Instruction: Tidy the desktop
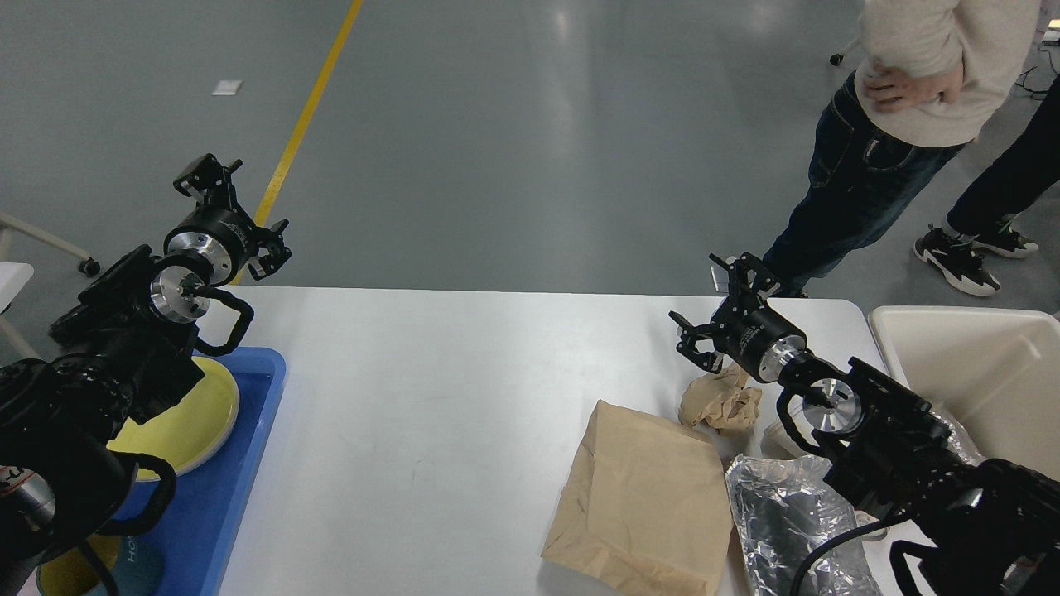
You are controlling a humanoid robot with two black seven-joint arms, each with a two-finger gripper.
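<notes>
one flat paper bag [642, 497], one crumpled paper wad [720, 401], one foil bag [782, 513], one yellow plate [190, 418]

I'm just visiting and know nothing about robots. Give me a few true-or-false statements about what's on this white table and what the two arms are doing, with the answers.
1. A flat brown paper bag lies on the desktop. True.
2. The right gripper is clamped on the crumpled brown paper. False: it is open and empty, with the paper lying just below it in the view.
3. A yellow plate sits in the blue tray. True.
4. The left gripper holds a cup. False: it is open and holds nothing.
5. The cream bin stands at the table's left end. False: it is at the right end.
</notes>
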